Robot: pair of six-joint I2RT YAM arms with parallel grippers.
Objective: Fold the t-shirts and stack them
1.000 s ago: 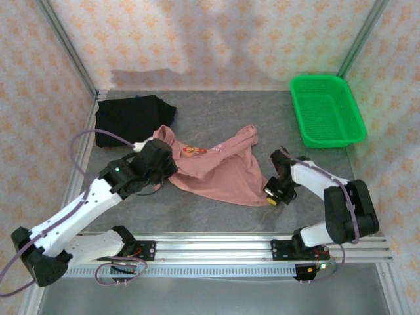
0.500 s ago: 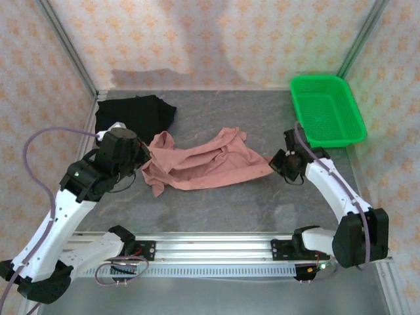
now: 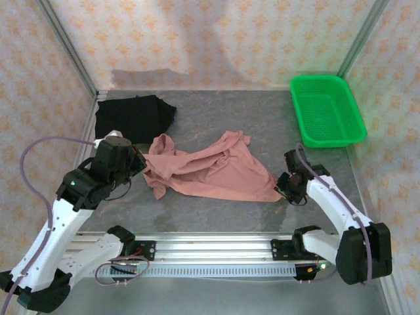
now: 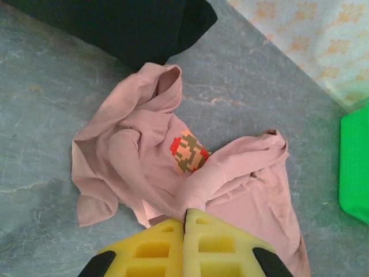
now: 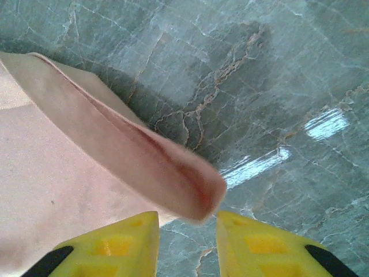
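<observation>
The salmon-pink t-shirt (image 3: 216, 169) lies crumpled and stretched across the middle of the table, its chest print (image 4: 188, 151) facing up. The black t-shirt (image 3: 134, 117) sits bunched in the back left corner. My left gripper (image 3: 140, 164) is at the pink shirt's left end, and in the left wrist view it (image 4: 185, 212) is shut high above that cloth. My right gripper (image 3: 283, 188) is at the shirt's right corner. In the right wrist view it (image 5: 187, 222) stands open, and the loose hem corner (image 5: 184, 182) hangs just beyond the gap, touching neither jaw.
A green mesh basket (image 3: 326, 111) stands at the back right, also seen at the right edge of the left wrist view (image 4: 356, 167). Bare grey marble table (image 3: 216, 213) stretches in front of the shirt. Papered walls and metal posts close in the sides.
My right gripper has opened and let go of the pink shirt's corner, moving higher over the last second. The left gripper stayed shut above the shirt and barely moved over the last half second.
</observation>
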